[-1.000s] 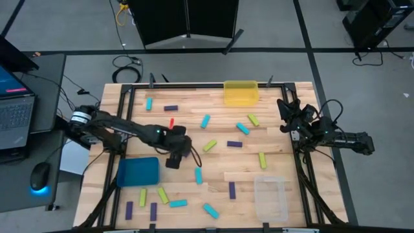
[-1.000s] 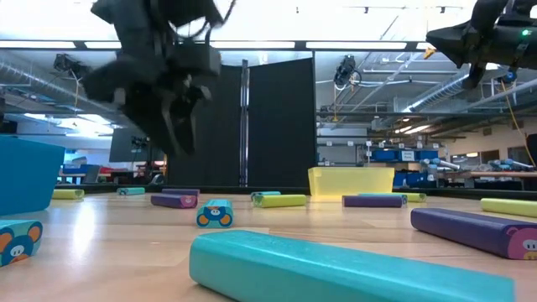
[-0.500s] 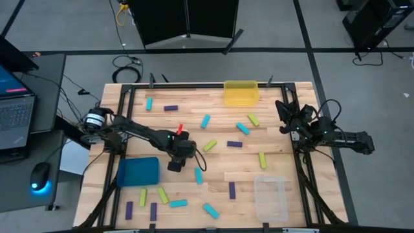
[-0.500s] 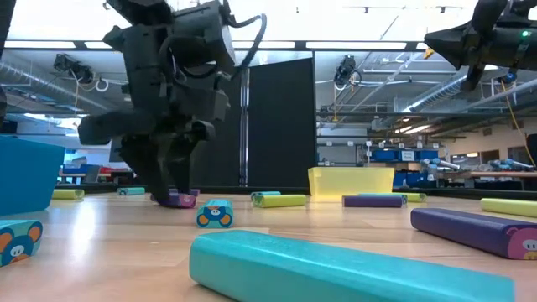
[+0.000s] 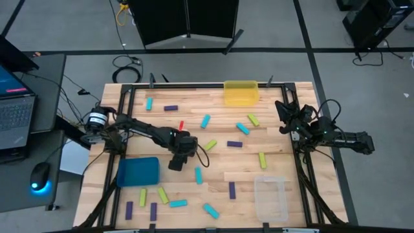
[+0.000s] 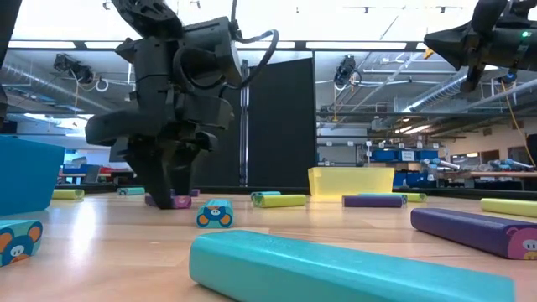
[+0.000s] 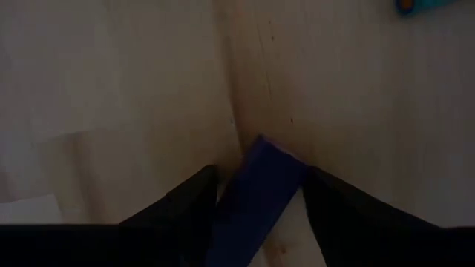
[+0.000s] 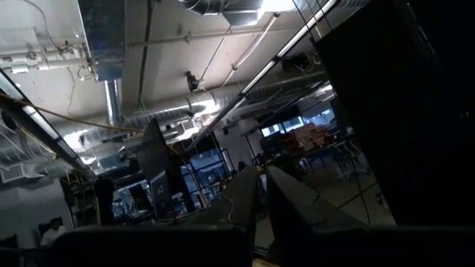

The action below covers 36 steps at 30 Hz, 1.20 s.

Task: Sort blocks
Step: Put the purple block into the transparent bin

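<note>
The left hand (image 7: 256, 222) straddles a purple block (image 7: 260, 189), fingers not yet clamped; gripped off-centre, it might twist loose.

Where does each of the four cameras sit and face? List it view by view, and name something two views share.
High view: overhead, looking straight down on the table, both arms and the left claw.
Low view: at tabletop height, looking level past blocks to the yellow bin; left arm descending.
Left wrist view: on the left arm, facing the tabletop; its two fingers straddle a purple block.
Right wrist view: on the raised right arm, facing the ceiling; right claw shut.
Shared: the yellow bin appears in high and low views.
</note>
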Each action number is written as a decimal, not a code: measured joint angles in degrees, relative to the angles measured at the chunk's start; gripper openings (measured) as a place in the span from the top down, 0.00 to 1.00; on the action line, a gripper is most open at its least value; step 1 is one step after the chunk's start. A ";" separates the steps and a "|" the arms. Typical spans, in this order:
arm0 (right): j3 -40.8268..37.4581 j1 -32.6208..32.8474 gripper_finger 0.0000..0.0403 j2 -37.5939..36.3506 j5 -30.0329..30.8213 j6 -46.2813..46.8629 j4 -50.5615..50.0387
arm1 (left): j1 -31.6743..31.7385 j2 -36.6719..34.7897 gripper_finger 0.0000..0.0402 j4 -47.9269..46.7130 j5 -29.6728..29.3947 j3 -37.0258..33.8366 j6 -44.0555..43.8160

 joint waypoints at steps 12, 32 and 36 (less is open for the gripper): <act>0.00 0.00 0.89 0.00 0.00 -0.02 0.04 | -0.07 -0.02 0.75 0.34 -0.93 0.02 3.57; 0.00 -0.61 0.89 0.00 1.45 4.42 5.07 | -1.96 5.08 0.75 38.99 -4.66 19.79 5.13; 1.38 -0.76 0.89 0.12 -0.39 4.56 8.91 | -2.03 13.90 0.75 47.01 -1.03 27.31 1.56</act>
